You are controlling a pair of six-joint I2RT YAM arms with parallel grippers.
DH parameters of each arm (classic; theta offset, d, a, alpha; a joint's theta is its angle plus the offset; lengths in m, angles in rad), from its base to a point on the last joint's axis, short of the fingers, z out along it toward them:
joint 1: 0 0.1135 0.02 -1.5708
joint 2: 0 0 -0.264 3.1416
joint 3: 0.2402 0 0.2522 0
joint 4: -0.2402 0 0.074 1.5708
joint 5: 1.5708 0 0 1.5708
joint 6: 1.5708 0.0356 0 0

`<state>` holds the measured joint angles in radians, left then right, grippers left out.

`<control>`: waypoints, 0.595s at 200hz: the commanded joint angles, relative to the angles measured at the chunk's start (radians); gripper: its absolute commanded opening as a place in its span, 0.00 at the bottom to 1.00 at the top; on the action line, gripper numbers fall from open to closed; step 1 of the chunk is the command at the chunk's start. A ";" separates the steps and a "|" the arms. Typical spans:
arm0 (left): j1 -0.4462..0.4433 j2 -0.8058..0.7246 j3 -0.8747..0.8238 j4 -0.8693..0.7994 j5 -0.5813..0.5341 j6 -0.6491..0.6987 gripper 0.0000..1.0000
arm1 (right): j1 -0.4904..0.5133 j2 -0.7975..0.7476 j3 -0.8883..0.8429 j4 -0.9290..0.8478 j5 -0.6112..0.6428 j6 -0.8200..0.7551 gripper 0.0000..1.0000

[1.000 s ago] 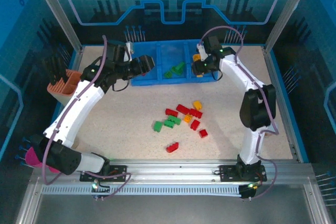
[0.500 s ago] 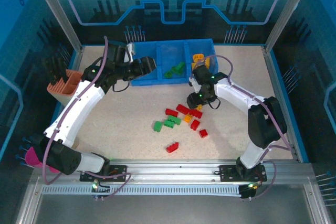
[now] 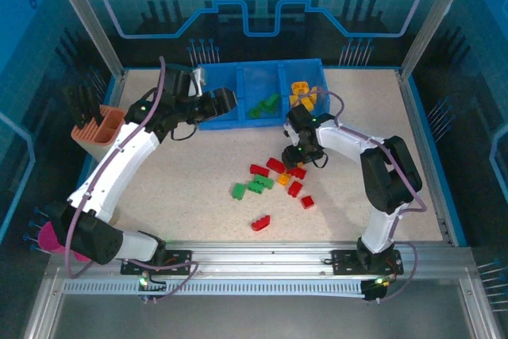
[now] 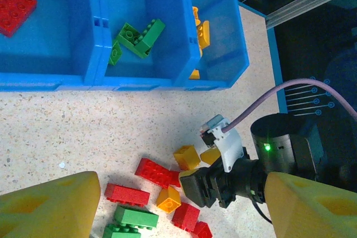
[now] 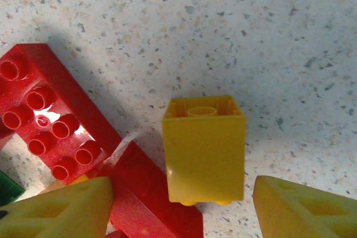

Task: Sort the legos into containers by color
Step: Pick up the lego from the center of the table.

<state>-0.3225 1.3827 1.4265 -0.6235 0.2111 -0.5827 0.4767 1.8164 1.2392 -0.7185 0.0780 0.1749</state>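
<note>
1. three compartments side by side make up the blue tray (image 3: pixel 255 81) at the far side of the speckled table (image 3: pixel 175 188). the left one holds a red brick (image 4: pixel 17 6), the middle one green bricks (image 4: pixel 139 34), and the right one orange-yellow bricks (image 4: pixel 202 30).
2. the left gripper (image 3: pixel 225 101) hangs over the tray's left compartment. in its wrist view its yellow fingers (image 4: pixel 50 207) stand wide apart with nothing held between them.
3. the right gripper (image 3: pixel 295 156) is down at the table, at the far end of the loose pile and just in front of the tray's right compartment.
4. seen from the right wrist, its two fingers (image 5: pixel 61 210) are apart, one on each side of a yellow brick (image 5: pixel 204 149). that brick lies on its side on the table. a gap shows between it and each finger, so nothing is gripped.
5. a long red brick (image 5: pixel 47 121) lies studs up just left of the yellow one, and a second red piece (image 5: pixel 150 199) touches the yellow brick's lower left corner.
6. more loose bricks lie near the middle of the table: several red ones (image 3: pixel 259 170), an orange one (image 3: pixel 283 179) and three green ones (image 3: pixel 259 186). one red brick (image 3: pixel 260 223) lies apart from them, nearer the arm bases.
7. a peach tool holder (image 3: pixel 99 129) stands at the table's left edge, beside the left arm.
</note>
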 commanded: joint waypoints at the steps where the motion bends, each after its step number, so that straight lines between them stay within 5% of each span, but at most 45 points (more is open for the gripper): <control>1: 0.011 -0.020 -0.015 -0.008 0.011 0.021 0.79 | -0.017 0.031 0.020 0.008 0.018 0.001 0.66; 119: 0.011 0.015 -0.012 0.015 0.037 0.002 0.81 | -0.089 0.085 0.026 0.020 -0.003 -0.001 0.58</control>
<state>-0.3225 1.3830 1.4174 -0.6231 0.2153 -0.5766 0.4213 1.8538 1.2747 -0.6891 0.0406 0.1761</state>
